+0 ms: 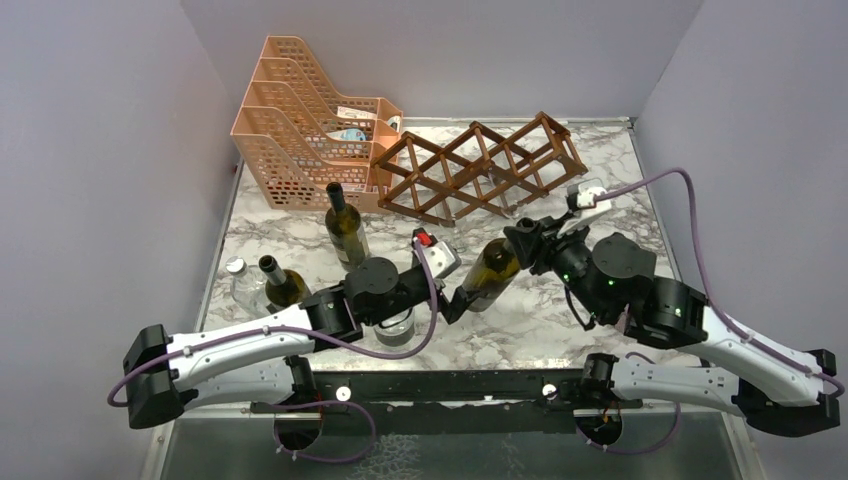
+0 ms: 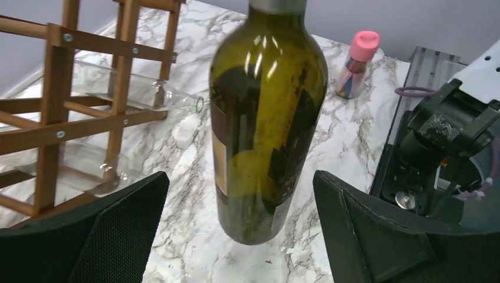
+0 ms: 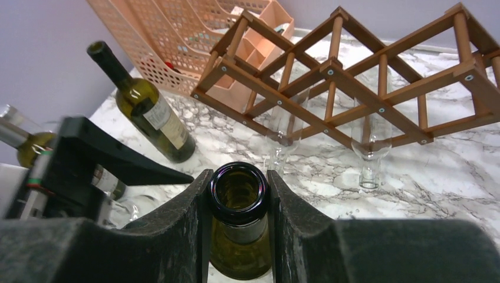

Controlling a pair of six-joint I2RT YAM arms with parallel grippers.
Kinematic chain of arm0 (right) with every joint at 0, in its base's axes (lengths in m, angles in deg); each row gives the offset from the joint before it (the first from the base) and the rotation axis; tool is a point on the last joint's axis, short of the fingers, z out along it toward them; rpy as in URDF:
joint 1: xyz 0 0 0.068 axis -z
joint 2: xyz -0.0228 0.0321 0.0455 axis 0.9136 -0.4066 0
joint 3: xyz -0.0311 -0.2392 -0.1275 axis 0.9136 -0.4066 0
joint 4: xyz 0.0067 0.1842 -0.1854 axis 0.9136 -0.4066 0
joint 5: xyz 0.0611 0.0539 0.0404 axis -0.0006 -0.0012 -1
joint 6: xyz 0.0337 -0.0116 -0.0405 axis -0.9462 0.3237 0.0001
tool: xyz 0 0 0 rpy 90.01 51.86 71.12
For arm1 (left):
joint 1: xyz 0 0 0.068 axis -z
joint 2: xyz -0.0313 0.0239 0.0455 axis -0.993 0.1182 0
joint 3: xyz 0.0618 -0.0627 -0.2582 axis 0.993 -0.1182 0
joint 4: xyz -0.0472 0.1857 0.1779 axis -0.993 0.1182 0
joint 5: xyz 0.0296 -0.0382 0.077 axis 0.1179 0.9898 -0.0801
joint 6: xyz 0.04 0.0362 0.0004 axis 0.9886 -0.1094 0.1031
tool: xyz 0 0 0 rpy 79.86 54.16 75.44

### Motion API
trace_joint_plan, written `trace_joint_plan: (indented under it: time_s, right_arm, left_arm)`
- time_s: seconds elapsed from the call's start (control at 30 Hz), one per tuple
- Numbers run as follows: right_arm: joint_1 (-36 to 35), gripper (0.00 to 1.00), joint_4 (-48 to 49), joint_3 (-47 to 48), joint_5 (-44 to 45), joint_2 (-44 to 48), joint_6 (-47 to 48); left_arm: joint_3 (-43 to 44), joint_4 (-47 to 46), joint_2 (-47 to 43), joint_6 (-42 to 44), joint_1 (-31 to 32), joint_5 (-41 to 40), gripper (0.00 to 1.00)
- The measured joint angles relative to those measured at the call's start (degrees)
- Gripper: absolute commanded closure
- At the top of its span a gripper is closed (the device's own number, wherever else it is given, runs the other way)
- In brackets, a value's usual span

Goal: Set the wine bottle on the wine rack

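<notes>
A dark green wine bottle point(image 1: 492, 272) is tilted over the marble table, neck toward the right arm. My right gripper point(image 1: 527, 243) is shut on the neck just below the open mouth point(image 3: 239, 190). My left gripper point(image 1: 456, 300) is open at the bottle's base. Its black fingers point(image 2: 127, 218) stand wide on either side of the bottle point(image 2: 265, 118) without touching it. The reddish-brown wooden wine rack point(image 1: 480, 170) sits behind the bottle at the back of the table. The rack also shows in the right wrist view point(image 3: 354, 76) and in the left wrist view point(image 2: 59, 118).
A peach perforated file tray point(image 1: 300, 120) stands at the back left. Two more green bottles point(image 1: 346, 228) point(image 1: 280, 282) and a clear one point(image 1: 240, 285) stand on the left. Clear glass bottles point(image 3: 369, 141) lie in the rack. A small pink-capped bottle point(image 2: 357, 65) stands to the right.
</notes>
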Motion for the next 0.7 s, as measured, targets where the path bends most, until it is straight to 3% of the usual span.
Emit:
trace_joint_plan:
  time_s: [0.4, 0.7]
  right_arm:
    - [0.0, 0.99, -2.0, 4.7, -0.5, 1.5, 0.2]
    - [0.0, 0.99, -3.0, 5.7, -3.5, 3.0, 0.2]
  left_arm:
    - [-0.3, -9.8, 13.9, 2.2, 0.0, 5.2, 0.01]
    - [-1.3, -20.3, 16.7, 6.1, 0.0, 5.2, 0.01]
